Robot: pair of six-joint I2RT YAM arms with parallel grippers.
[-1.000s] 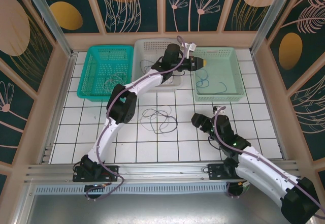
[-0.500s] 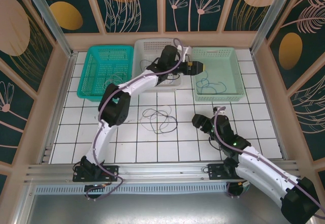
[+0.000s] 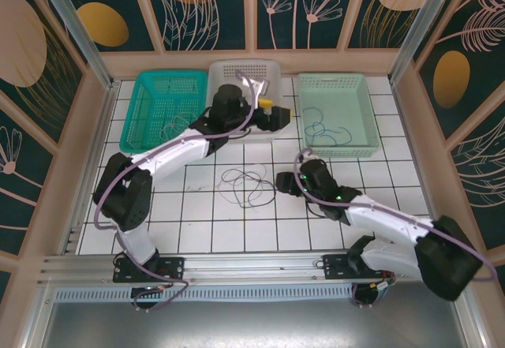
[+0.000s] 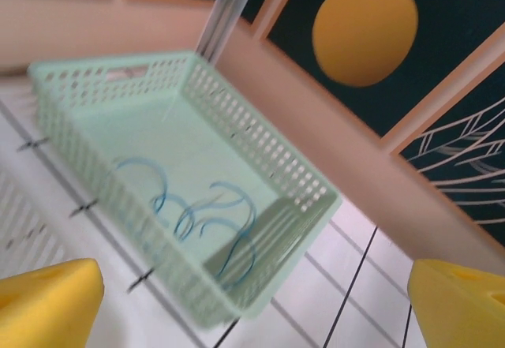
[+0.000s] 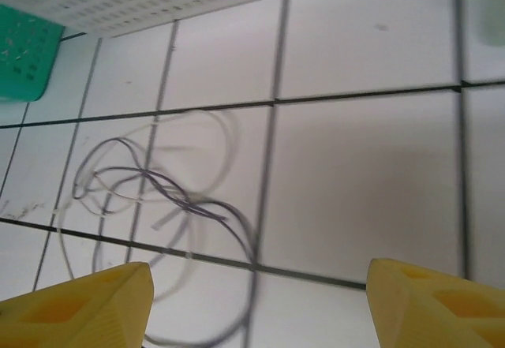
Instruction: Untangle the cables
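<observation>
Cables (image 3: pixel 248 184) lie tangled just beside the open, empty right gripper (image 3: pixel 282 182), seemingly poised to pinch one strand next; the left gripper (image 3: pixel 274 110), also open, hovers well apart.

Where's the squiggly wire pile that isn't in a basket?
In the top view, the tangled cables lie on the white tiles mid-table, in front of the white basket, just ahead of the right fingers.

Three baskets, four lots of cable.
1 teal basket (image 3: pixel 129 127), 1 white basket (image 3: pixel 245 65), 1 pale green basket (image 3: pixel 372 119); 1 blue cable (image 3: pixel 325 136) in the green one, 1 thin cable (image 3: pixel 177 124) in the teal, 1 in the white, 1 tangle (image 3: pixel 246 184) on the surface, dark plus pale strands, strand count unclear.
</observation>
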